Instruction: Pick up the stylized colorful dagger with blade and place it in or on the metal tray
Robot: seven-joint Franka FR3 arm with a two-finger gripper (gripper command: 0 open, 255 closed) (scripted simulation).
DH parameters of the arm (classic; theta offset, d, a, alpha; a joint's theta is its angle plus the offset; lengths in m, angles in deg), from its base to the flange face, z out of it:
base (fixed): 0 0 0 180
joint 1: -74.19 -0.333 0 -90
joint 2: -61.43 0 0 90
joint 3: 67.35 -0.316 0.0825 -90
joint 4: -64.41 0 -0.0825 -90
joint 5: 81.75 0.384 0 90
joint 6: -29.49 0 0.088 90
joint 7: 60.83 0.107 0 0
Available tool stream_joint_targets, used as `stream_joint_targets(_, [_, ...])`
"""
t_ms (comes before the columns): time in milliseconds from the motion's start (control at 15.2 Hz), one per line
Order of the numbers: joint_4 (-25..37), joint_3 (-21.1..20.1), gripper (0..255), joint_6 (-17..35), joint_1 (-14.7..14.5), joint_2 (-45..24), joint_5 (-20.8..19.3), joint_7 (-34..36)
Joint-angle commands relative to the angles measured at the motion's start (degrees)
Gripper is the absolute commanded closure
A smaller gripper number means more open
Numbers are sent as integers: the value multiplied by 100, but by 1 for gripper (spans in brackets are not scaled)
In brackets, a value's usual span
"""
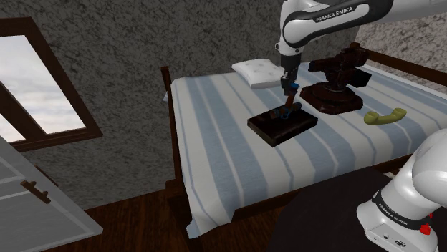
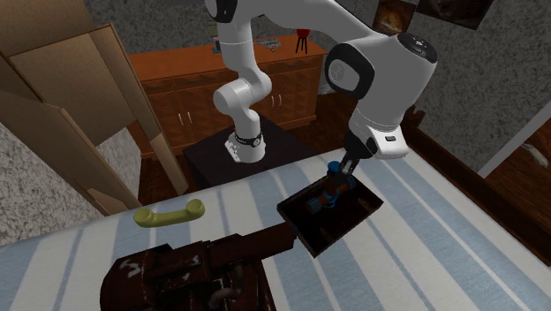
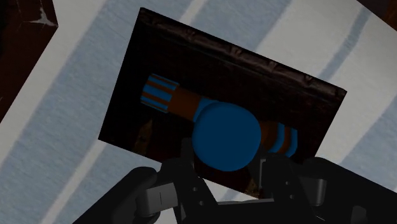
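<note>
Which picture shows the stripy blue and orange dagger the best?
The wrist view: the dagger is close, against the dark tray, with its stripes and big blue ball plain. In the shoulder view it is a tiny blue bit at the tray; in the second exterior view, a small blue and orange shape.

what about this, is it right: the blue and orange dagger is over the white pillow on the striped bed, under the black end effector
No. The blue and orange dagger is over the dark rectangular tray, not the white pillow, which lies apart from it, as the shoulder view shows. The rest holds: striped bed, black end effector above.
</note>
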Motion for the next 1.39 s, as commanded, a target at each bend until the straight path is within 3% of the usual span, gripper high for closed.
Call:
stream_joint_targets(0, [-22, 0, 255, 12, 0, -10, 1, 2])
stream_joint_targets(264, [-22, 0, 255, 12, 0, -10, 1, 2])
stream_joint_targets(330, [-21, 2, 0, 14, 1, -12, 1, -1])
stream_joint_targets(660, [-22, 0, 0, 12, 0, -10, 1, 2])
stream_joint_targets(924, [713, -32, 0, -717, -28, -18, 25, -12])
stream_joint_targets(1320, [714, -32, 0, -717, -28, -18, 25, -12])
